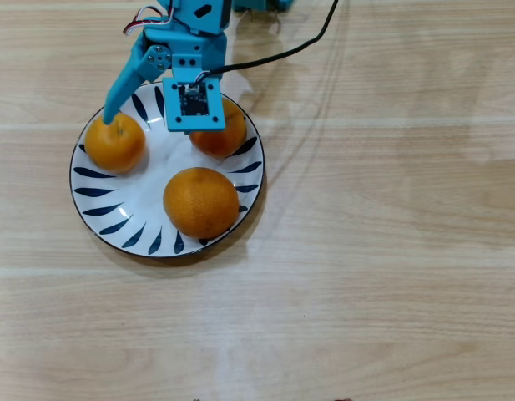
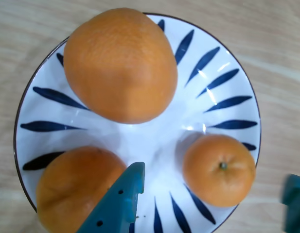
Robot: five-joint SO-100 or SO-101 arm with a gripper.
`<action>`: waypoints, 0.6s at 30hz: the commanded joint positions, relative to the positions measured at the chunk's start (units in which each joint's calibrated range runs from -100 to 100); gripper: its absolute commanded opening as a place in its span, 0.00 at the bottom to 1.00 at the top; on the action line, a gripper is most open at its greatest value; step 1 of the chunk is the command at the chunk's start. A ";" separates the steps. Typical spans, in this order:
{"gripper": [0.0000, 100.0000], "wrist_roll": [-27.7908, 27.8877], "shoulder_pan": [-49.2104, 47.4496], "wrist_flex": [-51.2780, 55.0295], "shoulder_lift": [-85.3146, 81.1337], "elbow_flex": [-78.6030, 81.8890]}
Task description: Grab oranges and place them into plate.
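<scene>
All three oranges lie in the blue-petalled white plate [image 1: 115,213] [image 2: 227,92]. The large orange [image 1: 200,201] [image 2: 120,65] rests on the side far from the arm. A small orange [image 1: 115,143] [image 2: 219,170] sits at the plate's left in the overhead view. Another orange [image 1: 228,138] [image 2: 74,189] is partly hidden under the wrist camera. My gripper [image 1: 148,124] [image 2: 214,177] hangs open over the plate's near side. Its fingers [image 2: 125,194] are higher than the small orange and do not grip it.
The plate sits on a light wooden table [image 1: 382,251]. A black cable [image 1: 299,46] runs from the arm toward the top right. The arm's base is at the top edge of the overhead view.
</scene>
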 commanded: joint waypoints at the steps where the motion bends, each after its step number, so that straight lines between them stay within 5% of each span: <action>1: 0.07 4.47 -2.45 -0.23 -6.95 2.97; 2: 0.01 6.72 -3.34 -0.32 -8.98 5.05; 12: 0.02 27.37 -17.37 -0.57 -36.71 31.13; 18: 0.02 28.94 -19.71 0.20 -61.05 52.32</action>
